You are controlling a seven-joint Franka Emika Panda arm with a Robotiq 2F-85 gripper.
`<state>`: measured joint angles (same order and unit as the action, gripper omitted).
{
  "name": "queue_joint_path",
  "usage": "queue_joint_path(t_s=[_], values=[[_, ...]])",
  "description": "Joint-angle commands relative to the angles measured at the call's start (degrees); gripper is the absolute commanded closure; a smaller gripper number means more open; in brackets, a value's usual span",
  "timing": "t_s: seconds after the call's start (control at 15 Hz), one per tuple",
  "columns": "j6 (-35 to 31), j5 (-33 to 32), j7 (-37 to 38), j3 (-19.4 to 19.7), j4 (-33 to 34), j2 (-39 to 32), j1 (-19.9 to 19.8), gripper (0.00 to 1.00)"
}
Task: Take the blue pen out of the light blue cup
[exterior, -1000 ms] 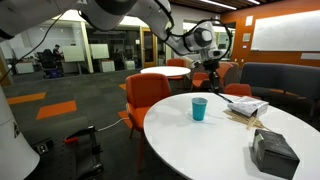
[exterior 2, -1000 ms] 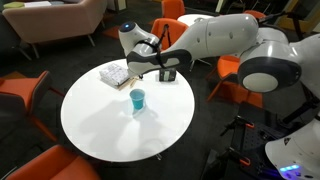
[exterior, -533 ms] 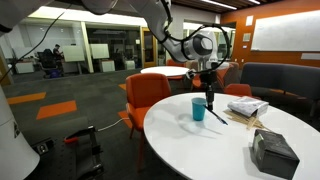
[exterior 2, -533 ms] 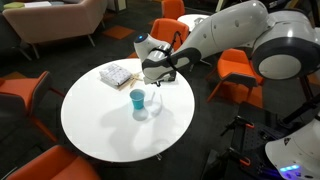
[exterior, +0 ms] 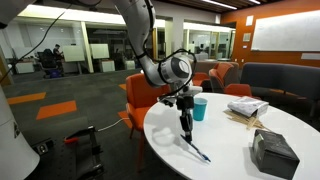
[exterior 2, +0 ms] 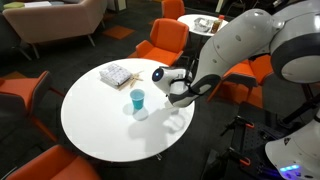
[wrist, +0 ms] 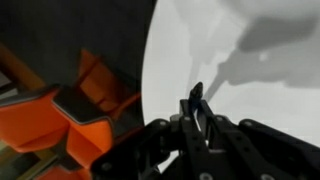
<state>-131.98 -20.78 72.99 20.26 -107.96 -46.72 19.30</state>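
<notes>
The light blue cup [exterior: 199, 108] stands upright on the round white table [exterior: 230, 160]; it also shows in an exterior view [exterior 2: 137, 100]. No pen shows inside it. My gripper [exterior: 186, 131] is low over the table, just beside the cup on the near side, and also shows in an exterior view [exterior 2: 177, 96]. It is shut on the blue pen [exterior: 198, 150], which slants down with its tip at or near the tabletop. In the wrist view the shut fingers [wrist: 196, 112] pinch the thin dark pen [wrist: 197, 95] over the white table.
A dark grey box [exterior: 273, 152] sits near the table's edge. Pale wooden sticks and a packet [exterior: 246, 108] lie behind the cup; the packet also shows in an exterior view [exterior 2: 114, 73]. Orange chairs [exterior 2: 165, 40] ring the table.
My gripper has come from high behind the cup, past it, and down toward the table's near side, with the pen in it. The cup has not moved.
</notes>
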Motion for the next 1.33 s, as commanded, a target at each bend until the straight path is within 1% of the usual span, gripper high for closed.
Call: queue_joint_path(t_s=[0.0,0.13,0.33,0.53,0.8,0.87,0.93,1.0,1.07,1.13,1.2,1.27], values=[[-7.53,-7.51,11.23,4.21,-13.70,6.46,3.67,1.00],[-9.79,-11.88,15.95,6.46,-17.01,7.99,4.19,1.00],[-10.93,-16.45,18.56,7.43,-18.15,10.88,2.55,1.00],[-11.01,-17.62,16.83,5.11,-15.96,11.80,-0.57,1.00],[-10.02,-16.16,14.22,1.30,-11.63,10.40,-3.86,1.00],[-9.71,-15.83,13.97,0.54,-10.74,10.11,-4.52,0.73],[-9.64,-16.05,14.04,0.19,-10.04,9.78,-4.89,0.71],[-9.74,-16.23,14.65,0.09,-9.70,9.90,-5.04,0.64],[-10.02,-15.80,14.13,-0.37,-9.62,10.27,-5.73,0.55],[-10.67,-14.58,12.54,-1.36,-10.18,11.44,-7.04,0.47],[-11.57,-13.23,10.36,-2.53,-10.83,12.75,-8.41,0.39],[-13.23,-11.03,5.99,-4.64,-12.25,15.15,-10.55,0.30]])
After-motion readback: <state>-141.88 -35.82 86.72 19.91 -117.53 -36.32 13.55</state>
